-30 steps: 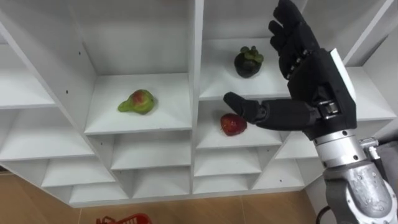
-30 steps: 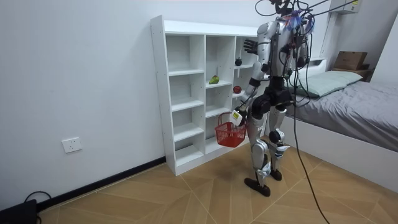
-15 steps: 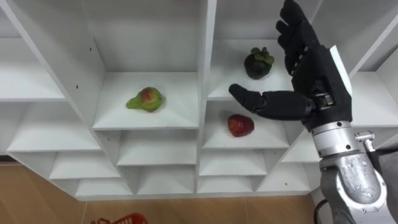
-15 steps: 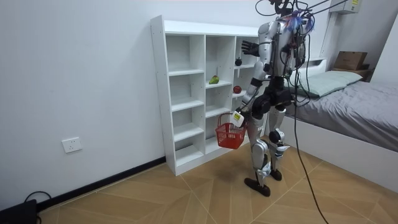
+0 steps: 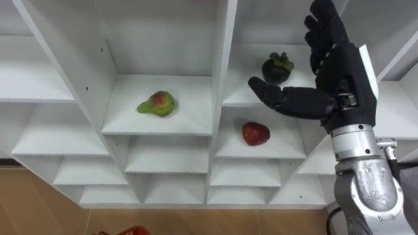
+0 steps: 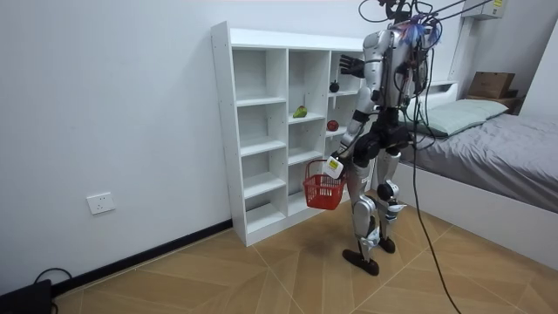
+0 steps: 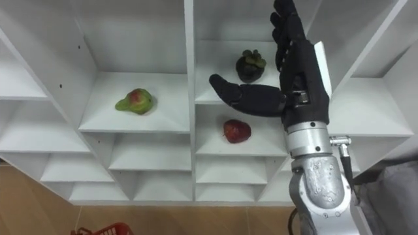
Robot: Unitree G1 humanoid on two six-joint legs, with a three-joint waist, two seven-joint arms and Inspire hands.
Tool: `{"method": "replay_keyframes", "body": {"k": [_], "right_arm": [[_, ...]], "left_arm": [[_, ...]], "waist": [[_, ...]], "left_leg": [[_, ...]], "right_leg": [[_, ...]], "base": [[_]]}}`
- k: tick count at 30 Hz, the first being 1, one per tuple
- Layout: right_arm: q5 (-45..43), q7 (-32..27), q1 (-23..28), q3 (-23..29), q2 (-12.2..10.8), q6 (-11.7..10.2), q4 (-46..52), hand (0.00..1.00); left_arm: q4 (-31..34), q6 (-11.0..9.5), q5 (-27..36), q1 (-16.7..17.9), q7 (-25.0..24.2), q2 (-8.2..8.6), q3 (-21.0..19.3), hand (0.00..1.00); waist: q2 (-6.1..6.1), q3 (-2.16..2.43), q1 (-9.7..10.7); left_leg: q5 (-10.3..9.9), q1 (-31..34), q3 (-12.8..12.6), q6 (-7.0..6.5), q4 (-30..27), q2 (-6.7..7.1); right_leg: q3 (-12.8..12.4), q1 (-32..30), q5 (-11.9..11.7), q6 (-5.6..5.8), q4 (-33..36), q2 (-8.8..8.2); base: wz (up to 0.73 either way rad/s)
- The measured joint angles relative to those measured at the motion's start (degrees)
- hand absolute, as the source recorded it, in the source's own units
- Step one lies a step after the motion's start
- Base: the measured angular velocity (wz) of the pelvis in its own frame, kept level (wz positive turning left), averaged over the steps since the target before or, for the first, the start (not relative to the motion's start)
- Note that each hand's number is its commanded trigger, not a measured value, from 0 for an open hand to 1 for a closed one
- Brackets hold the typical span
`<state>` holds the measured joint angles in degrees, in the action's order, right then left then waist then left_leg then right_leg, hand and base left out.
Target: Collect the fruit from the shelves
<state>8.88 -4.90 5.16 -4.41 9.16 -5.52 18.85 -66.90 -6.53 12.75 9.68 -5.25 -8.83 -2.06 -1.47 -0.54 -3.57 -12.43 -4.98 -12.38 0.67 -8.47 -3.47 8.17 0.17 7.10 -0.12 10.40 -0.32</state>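
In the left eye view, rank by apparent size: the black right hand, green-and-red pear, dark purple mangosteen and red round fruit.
1. black right hand, though nearest the camera
2. green-and-red pear
3. dark purple mangosteen and red round fruit look alike, so unranked

We were in a bedroom of a home. A bed (image 6: pixel 514 153) with grey bedding and a pillow (image 6: pixel 462 112) stood at the room view's right edge, with a cardboard box (image 6: pixel 491 85) on the ledge behind it. A white closet (image 6: pixel 223 131) of open shelves stood against a plain white wall (image 6: pixel 113 105). A socket (image 6: pixel 102 203) sat low on that wall, above a wooden herringbone floor (image 6: pixel 261 279).
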Motion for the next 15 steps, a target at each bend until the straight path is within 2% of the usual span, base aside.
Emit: {"method": "replay_keyframes", "body": {"k": [7, 15], "right_arm": [[-0.51, -0.95, -0.21, 0.02, 0.11, 0.03, -2.79, 0.0], [-2.12, -3.31, -1.53, 0.08, 0.57, 0.03, -5.66, 0.0]], "left_arm": [[0.02, 0.23, -0.19, 0.02, 0.1, 0.25, 0.04, 1.0], [0.69, 0.41, -2.4, 0.19, 0.07, 0.43, -0.35, 1.0]], "waist": [[0.38, 0.19, 0.0], [0.49, 0.14, -0.06]], "left_leg": [[0.02, 0.2, 0.29, -0.04, 0.12, 0.12], [0.04, -0.38, 0.87, -0.06, 0.16, 0.2]], "right_leg": [[0.78, 0.16, 0.0, 0.0, 0.02, -0.25], [1.45, 1.27, 0.0, 0.0, -0.61, -0.33]], "base": [[0.03], [0.04]]}}
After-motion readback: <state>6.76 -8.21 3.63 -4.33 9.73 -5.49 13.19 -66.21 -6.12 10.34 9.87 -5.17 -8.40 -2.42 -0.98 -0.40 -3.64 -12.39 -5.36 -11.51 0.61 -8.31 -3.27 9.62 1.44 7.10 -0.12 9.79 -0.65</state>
